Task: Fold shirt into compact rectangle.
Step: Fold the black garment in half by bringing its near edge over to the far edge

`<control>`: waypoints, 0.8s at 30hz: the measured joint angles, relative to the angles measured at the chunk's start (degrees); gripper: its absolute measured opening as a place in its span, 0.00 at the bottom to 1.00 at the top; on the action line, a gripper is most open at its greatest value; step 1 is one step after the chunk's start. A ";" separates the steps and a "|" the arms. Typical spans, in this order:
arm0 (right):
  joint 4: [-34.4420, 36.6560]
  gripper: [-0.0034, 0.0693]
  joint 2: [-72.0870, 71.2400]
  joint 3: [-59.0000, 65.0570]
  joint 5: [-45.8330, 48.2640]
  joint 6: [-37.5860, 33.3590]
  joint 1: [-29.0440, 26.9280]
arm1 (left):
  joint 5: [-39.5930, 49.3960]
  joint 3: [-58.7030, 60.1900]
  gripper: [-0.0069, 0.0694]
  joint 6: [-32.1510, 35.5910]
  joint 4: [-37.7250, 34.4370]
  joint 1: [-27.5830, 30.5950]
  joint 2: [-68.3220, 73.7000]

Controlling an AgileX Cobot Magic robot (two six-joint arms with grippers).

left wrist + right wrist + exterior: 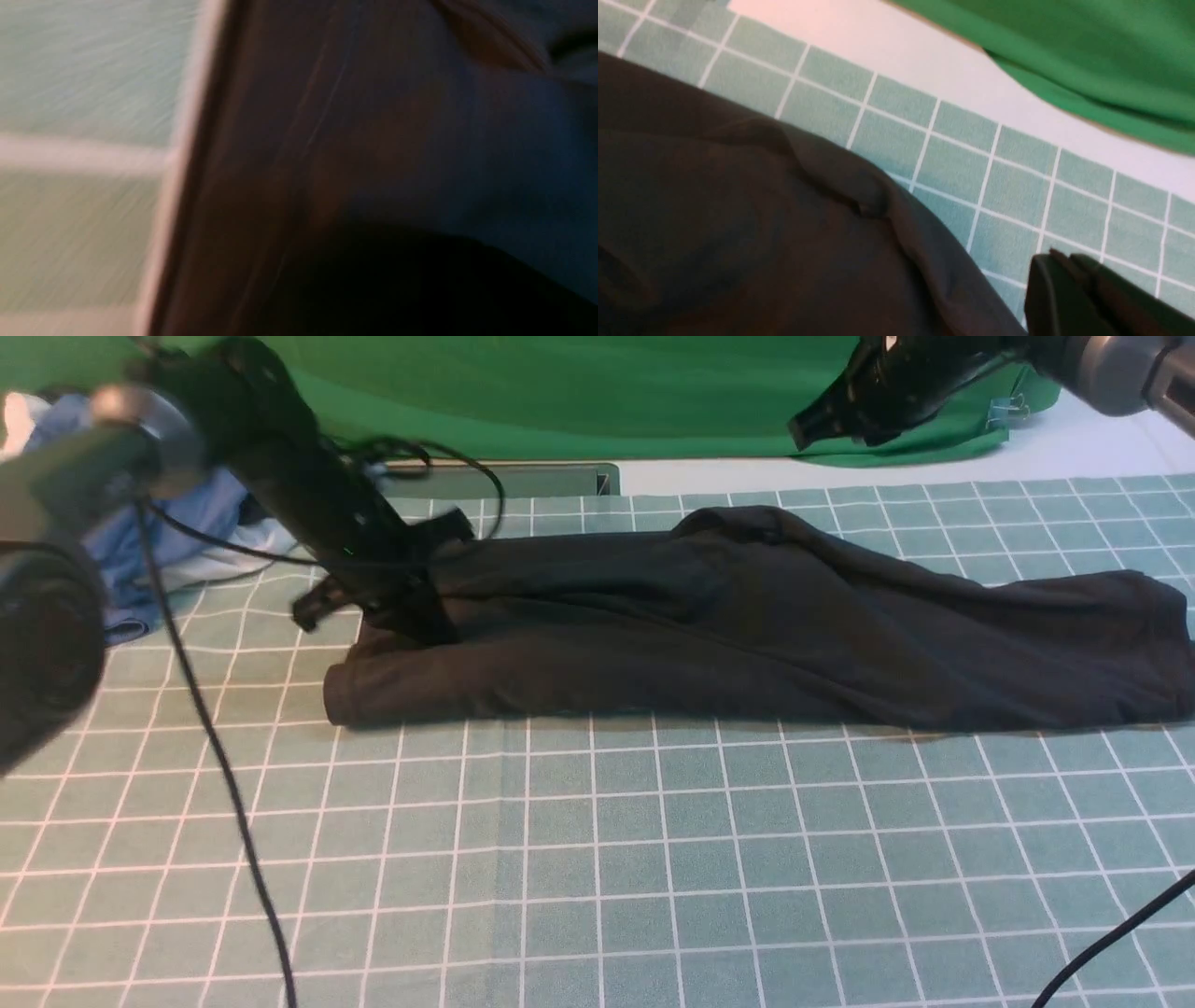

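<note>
Near tabletop (653, 859) offers open passage; black shirt (747, 625) spans the middle, a cable (217, 747) crosses near left, blue garments (131, 551) far left.

My left wrist view is smeared with motion. I can only make out dark shirt (397, 140) across the right of the frame and pale mat (84, 93) at the left. In the front view the left gripper (401, 607) is blurred too, its tips lost against the shirt's left end. The shirt's right end runs off the right edge. The right gripper (822, 425) is clipped by the top edge, upper right. Blue garments (140, 541), upper left, sit half hidden behind the left arm (280, 457).
</note>
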 joint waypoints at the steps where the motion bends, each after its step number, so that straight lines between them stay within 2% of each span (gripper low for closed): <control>1: 0.07 0.09 0.00 0.00 0.25 0.00 0.00 | -2.04 -0.54 0.11 0.00 -0.83 -0.16 0.60; 6: 0.14 0.09 0.00 0.00 1.04 -0.02 0.00 | -16.14 -2.34 0.11 0.02 -4.58 -0.43 3.16; 11: 0.13 0.09 0.00 0.00 1.83 -0.02 0.00 | -31.46 -2.50 0.11 0.22 -4.57 -0.57 4.43; 13: 0.20 0.09 0.00 0.00 2.63 -0.09 0.00 | -33.74 -2.98 0.11 0.22 -4.32 -0.24 4.75; 15: 0.14 0.09 0.00 -0.10 3.73 -0.26 -0.17 | -32.00 -4.18 0.11 0.22 -3.87 0.45 4.77; 19: 0.27 0.09 -0.27 -0.10 7.56 -2.28 -1.43 | -21.89 -9.06 0.11 0.22 -2.49 2.64 3.41; 20: 0.38 0.09 -0.73 -0.10 10.35 -3.27 -2.82 | -15.05 -11.64 0.11 -0.11 -0.90 3.58 1.93; 21: 0.38 0.09 -0.73 -0.10 10.68 -3.44 -3.00 | -14.17 -11.95 0.11 -0.08 -0.90 3.70 1.73; 22: 0.52 0.09 -1.28 -0.10 13.82 -4.58 -4.58 | -6.83 -14.29 0.11 -0.72 1.21 4.44 -0.05; 24: 1.05 0.09 -1.85 -0.01 17.67 -5.13 -6.65 | -0.66 -16.54 0.11 -2.04 3.43 5.01 -1.88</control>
